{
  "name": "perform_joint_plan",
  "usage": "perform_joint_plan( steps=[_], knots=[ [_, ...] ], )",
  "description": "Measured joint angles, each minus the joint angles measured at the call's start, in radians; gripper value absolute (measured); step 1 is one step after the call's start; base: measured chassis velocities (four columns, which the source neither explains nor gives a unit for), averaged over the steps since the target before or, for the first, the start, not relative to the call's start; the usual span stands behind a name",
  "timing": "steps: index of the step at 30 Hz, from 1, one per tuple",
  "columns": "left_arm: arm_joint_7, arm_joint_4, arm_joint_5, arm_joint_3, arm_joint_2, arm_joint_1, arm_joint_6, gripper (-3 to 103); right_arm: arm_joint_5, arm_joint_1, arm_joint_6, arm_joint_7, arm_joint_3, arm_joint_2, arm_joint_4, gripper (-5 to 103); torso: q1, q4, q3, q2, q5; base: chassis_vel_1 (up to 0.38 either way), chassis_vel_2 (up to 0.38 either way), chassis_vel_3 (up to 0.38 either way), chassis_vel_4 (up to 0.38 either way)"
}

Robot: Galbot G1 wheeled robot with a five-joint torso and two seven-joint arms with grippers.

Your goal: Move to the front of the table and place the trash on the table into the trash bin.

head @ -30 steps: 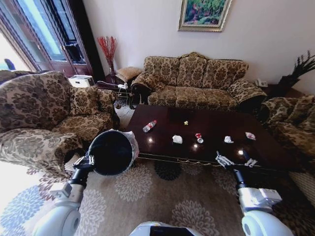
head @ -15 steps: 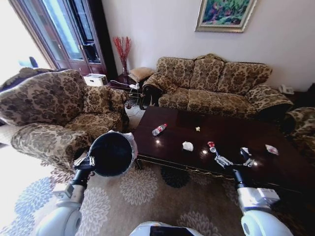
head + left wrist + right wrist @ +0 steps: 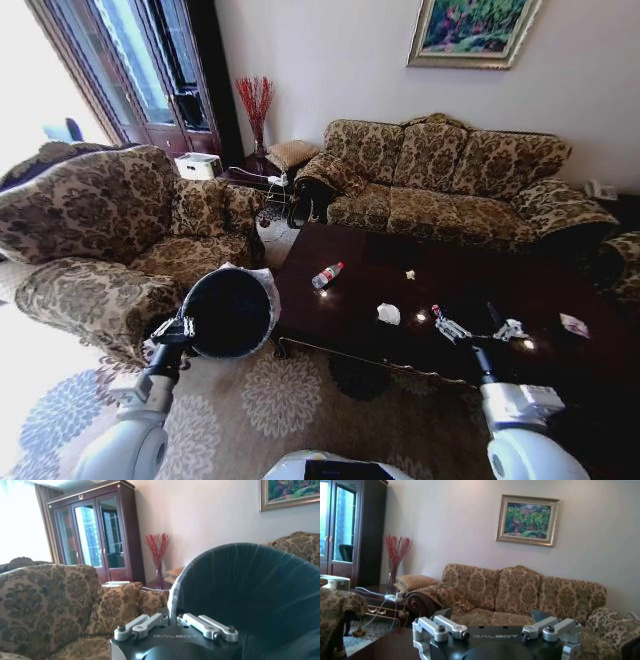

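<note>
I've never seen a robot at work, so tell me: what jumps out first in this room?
The round black trash bin, lined with a thin plastic bag, is held up by the left gripper beside the armchair. Ahead, the glossy dark table carries scattered litter: a small clear bottle and a crumpled tissue. The right gripper, jaws spread, hangs over the table's near edge.

The head view looks down and forward from above both arms, over the glossy dark reddish-brown wooden table (image 3: 470, 290) toward the floral three-seat sofa (image 3: 450, 185). The left wrist view sits right behind the round black lined trash bin (image 3: 250, 592), facing the dark glass-door cabinet (image 3: 95, 540). The right wrist view faces the sofa (image 3: 520, 592) and gold-framed painting (image 3: 527, 519), both shared with the head view.
</note>
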Motion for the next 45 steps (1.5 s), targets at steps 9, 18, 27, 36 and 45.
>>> perform_joint_plan(
  steps=[9,18,27,36,45],
  knots=[
    [-0.002,0.001,0.006,0.001,-0.003,-0.003,-0.001,3,-0.004,0.004,0.009,0.006,-0.006,-0.001,-0.010,100,0.001,0.0003,0.000,-0.001,-0.0001,-0.255,0.267,0.265,-0.260],
    [-0.003,0.003,0.006,0.000,-0.003,-0.002,-0.001,3,-0.005,0.004,0.010,0.009,-0.007,-0.001,-0.011,100,0.000,0.0000,0.000,-0.001,0.0000,-0.147,0.126,0.139,-0.118],
    [-0.003,0.003,0.006,0.000,-0.003,-0.002,-0.001,3,-0.005,0.004,0.010,0.009,-0.007,0.000,-0.011,100,0.000,0.0003,0.000,-0.001,-0.0001,-0.086,0.083,0.091,-0.079],
    [-0.003,0.004,0.006,0.000,-0.003,-0.002,-0.001,3,-0.004,0.004,0.010,0.010,-0.007,0.000,-0.011,100,0.000,0.0003,0.000,-0.001,0.0001,-0.016,0.012,0.013,-0.020],
    [-0.003,0.004,0.006,0.000,-0.003,-0.002,-0.001,3,-0.004,0.004,0.010,0.010,-0.007,0.000,-0.010,100,0.000,0.0003,0.000,-0.001,-0.0001,0.000,0.000,0.000,0.000]
  ],
)
